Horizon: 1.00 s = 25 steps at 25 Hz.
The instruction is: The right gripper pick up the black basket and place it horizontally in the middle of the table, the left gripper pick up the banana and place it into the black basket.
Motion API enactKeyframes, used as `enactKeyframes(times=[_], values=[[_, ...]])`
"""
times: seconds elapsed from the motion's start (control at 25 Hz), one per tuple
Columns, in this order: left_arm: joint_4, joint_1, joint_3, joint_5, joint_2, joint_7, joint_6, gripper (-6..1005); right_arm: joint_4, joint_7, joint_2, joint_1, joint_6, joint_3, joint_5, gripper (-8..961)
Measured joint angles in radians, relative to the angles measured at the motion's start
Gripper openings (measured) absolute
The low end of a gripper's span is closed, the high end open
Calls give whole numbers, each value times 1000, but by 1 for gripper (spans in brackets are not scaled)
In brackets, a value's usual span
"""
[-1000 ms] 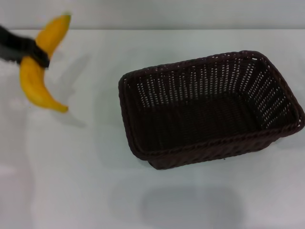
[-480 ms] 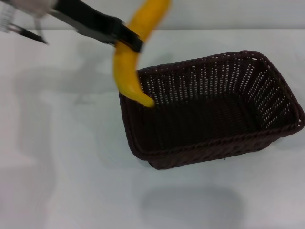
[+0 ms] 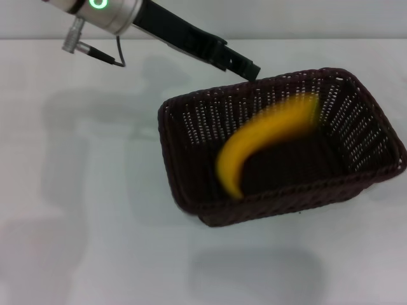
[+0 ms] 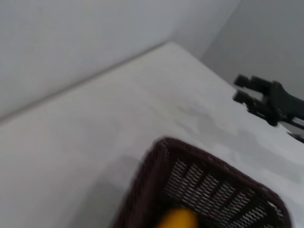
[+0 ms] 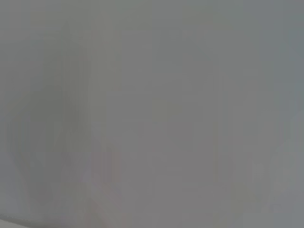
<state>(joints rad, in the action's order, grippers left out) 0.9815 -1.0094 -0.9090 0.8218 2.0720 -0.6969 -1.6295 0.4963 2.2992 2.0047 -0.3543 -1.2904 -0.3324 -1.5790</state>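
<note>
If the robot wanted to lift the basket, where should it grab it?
Probably the braided rim of the basket on its short right end, coming down from above. The rim is the firm edge, that end is bare, and the banana lies more toward the middle and left.

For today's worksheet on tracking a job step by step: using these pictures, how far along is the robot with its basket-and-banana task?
Done: the black basket sits lengthwise mid-table, with the right gripper off to the side, away from it. In hand: the banana appears blurred inside the basket, apart from the left gripper, which hangs above the basket's far rim, so it looks just released. Left: the banana settling and the left arm pulling away.
</note>
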Motion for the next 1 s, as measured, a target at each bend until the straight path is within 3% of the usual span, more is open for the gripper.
enactKeyframes(times=[0.2,0.28,0.4,0.52,0.76,0.88,1.0], values=[[139,109,0,24,1,-86,52,671,12,6,-1,20,-32,12,-21,482],[196,185,-1,59,3,-137,105,749,10,19,0,24,-37,13,-37,482],[244,320,-3,201,5,-252,203,867,4,47,0,24,-36,13,-47,482],[228,462,-4,437,7,-421,298,866,-13,70,2,23,-35,13,-75,482],[24,700,-7,932,9,-933,318,864,-76,78,3,22,-38,12,-173,482],[-164,757,-25,1153,12,-1217,300,864,-89,100,3,20,-35,13,-175,482],[-414,768,-35,1373,13,-1531,234,863,-120,154,3,17,-48,13,-194,482]])
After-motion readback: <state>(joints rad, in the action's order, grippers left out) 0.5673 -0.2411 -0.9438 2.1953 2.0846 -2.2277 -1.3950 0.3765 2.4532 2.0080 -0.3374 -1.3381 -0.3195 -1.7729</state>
